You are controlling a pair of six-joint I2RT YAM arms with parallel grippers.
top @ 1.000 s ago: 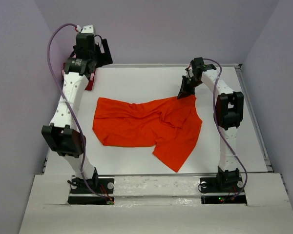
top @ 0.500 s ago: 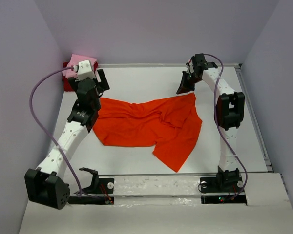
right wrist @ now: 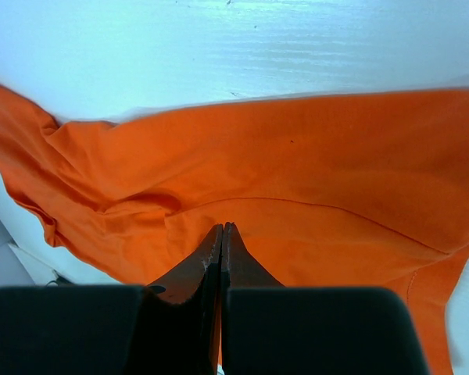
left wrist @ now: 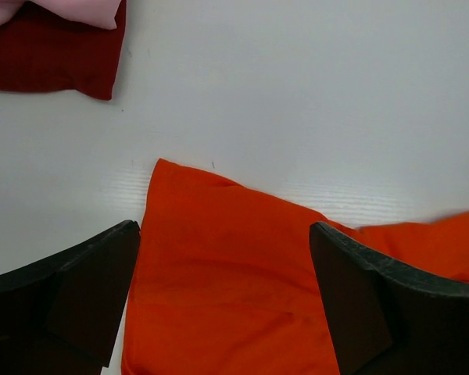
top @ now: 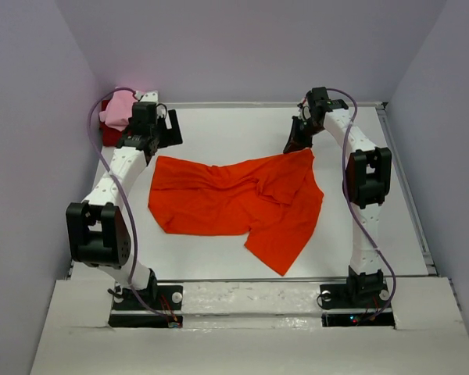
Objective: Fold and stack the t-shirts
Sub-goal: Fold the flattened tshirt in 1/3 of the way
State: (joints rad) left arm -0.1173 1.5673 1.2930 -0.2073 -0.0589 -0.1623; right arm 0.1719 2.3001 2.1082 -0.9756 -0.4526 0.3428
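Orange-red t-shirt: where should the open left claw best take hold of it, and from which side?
Grip the orange-red t-shirt by its far-left corner, probably from above: it lies flat and pointed on the table, and the open left claw hangs over that end.

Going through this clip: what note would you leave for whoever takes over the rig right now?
Left gripper: open, empty, over the far left corner of the orange shirt.
Right gripper: shut, at that shirt's far right corner. Whether it pinches cloth is unclear.
The pink shirt lies folded on the dark red shirt in the far left corner of the table.
Done: two shirts folded and stacked.
Left: the orange shirt lies rumpled and unfolded mid-table. Flatten it, fold it and add it to the stack.
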